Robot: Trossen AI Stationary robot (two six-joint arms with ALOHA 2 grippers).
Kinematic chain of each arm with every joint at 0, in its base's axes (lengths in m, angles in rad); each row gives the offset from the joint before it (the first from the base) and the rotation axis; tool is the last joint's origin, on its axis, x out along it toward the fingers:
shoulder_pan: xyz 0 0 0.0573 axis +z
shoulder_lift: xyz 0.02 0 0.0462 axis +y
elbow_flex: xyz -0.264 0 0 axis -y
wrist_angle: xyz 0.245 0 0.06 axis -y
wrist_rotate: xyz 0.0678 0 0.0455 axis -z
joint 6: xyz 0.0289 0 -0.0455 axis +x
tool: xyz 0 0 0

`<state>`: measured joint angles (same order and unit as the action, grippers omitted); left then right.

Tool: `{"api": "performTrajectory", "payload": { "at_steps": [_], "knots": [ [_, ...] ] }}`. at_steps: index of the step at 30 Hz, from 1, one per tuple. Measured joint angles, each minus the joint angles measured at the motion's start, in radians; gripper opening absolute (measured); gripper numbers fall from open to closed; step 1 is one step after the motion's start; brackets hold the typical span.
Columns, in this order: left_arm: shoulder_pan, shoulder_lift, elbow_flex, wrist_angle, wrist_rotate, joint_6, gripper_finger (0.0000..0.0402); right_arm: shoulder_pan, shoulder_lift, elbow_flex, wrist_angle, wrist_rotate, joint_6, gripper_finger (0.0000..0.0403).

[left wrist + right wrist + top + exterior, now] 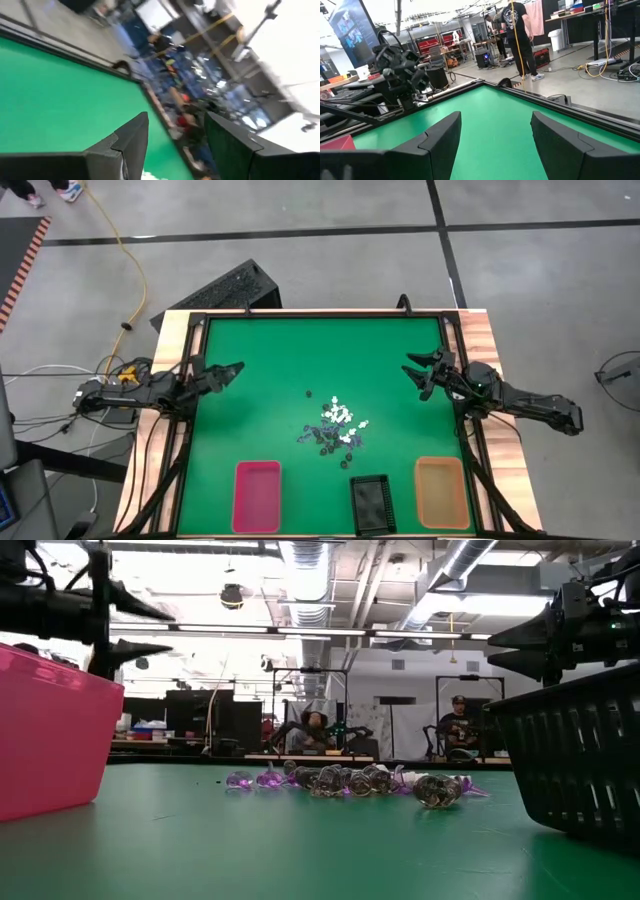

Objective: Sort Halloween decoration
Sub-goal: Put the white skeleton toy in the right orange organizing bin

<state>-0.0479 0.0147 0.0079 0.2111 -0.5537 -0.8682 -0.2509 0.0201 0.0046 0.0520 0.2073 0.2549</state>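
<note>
A workshop floor surrounds the green bench [260,360]. Pink tray [257,496], black tray [370,504] and orange tray [441,491] line its 6 o'clock edge. Left end effector [236,368] at 9 o'clock and right end effector [417,370] at 3 o'clock hover open, empty. Sorting looks unstarted; next comes a fine pinch. The trinkets [337,427], tiny white, black and purple bits, lie heaped just past centre toward 5 o'clock.

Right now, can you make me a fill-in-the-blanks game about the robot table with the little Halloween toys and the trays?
1. The little Halloween trinkets lie in a heap on the ____ mat.
2. Along the near edge stand three trays: the pink tray, the black tray and the ____ one.
3. The black tray stands ____ the other two trays.
4. The left gripper and the right gripper both have their fingers ____.

Missing words: green; orange; between; open
</note>
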Motion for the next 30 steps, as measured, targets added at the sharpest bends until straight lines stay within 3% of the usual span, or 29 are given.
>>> {"api": "performTrajectory", "payload": {
  "at_steps": [7, 14, 16, 19, 22, 30],
  "knots": [
    [0.0, 0.006, 0.081, 0.105, 0.097, 0.007, 0.0183, 0.0, 0.0, 0.0, 0.006, 0.0, 0.008, 0.0269],
    [0.0, 0.077, 0.206, 0.098, 0.1, 0.092, 0.0183, 0.002, 0.0, 0.0, 0.007, 0.0, 0.011, 0.0269],
    [0.0, 0.112, 0.235, 0.095, 0.105, 0.101, 0.0183, 0.002, 0.0, 0.0, 0.01, 0.001, 0.106, 0.0269],
    [0.0, 0.157, 0.269, 0.094, 0.139, 0.106, 0.0183, -0.003, 0.0, 0.0, 0.022, 0.034, 0.406, 0.0269],
    [0.0, 0.194, 0.296, 0.094, 0.146, 0.113, 0.0183, -0.015, 0.0, 0.0, 0.027, 0.055, 0.591, 0.0269],
    [0.0, 0.251, 0.339, 0.101, 0.009, 0.149, 0.0183, -0.079, 0.001, 0.021, 0.059, 0.057, 0.71, 0.0269]
  ]
}}
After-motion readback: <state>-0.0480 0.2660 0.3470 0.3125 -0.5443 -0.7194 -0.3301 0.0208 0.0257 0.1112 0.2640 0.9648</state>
